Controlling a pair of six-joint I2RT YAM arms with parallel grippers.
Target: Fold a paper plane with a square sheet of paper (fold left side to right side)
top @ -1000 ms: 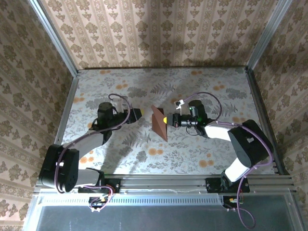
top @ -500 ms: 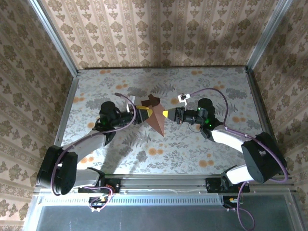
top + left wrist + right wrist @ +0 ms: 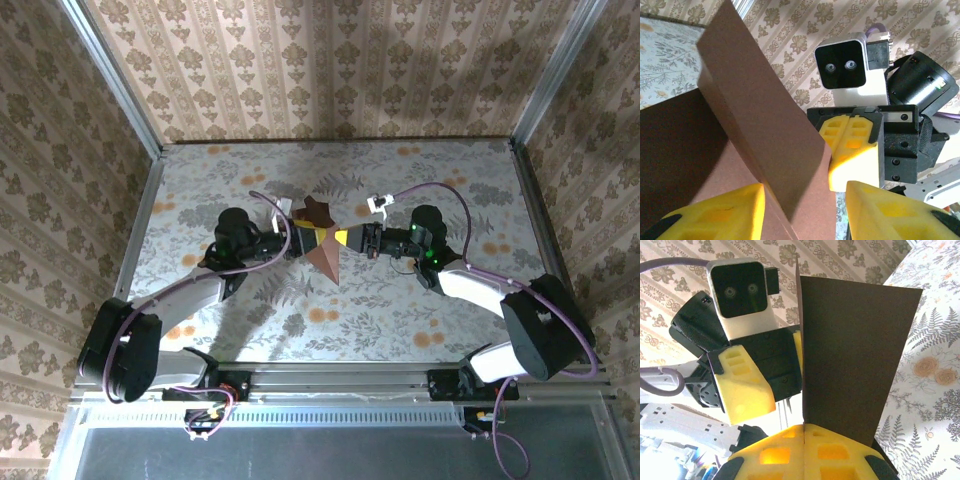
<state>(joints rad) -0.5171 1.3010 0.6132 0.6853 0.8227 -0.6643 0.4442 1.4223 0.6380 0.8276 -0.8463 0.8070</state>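
The square sheet of paper (image 3: 325,256) is dark reddish-brown and hangs above the table's middle, creased into two flaps that meet at a ridge. My right gripper (image 3: 346,238) comes in from the right and is shut on the sheet's edge. In the right wrist view the paper (image 3: 850,350) rises straight out of the seam between that gripper's (image 3: 804,436) pressed yellow fingers. My left gripper (image 3: 304,238) faces it from the left. Its jaws stand apart on either side of the paper's (image 3: 765,115) folded edge. Its yellow pads (image 3: 720,212) do not clamp the sheet.
The table (image 3: 200,180) has a grey fern print with orange blotches. Metal rails run along its left and right sides, and patterned walls close it in. The right gripper's yellow fingers (image 3: 852,145) show just beyond the sheet in the left wrist view.
My left gripper has moved right until its jaws straddle the sheet, and they have narrowed. The right arm has risen, lifting the sheet higher above the table.
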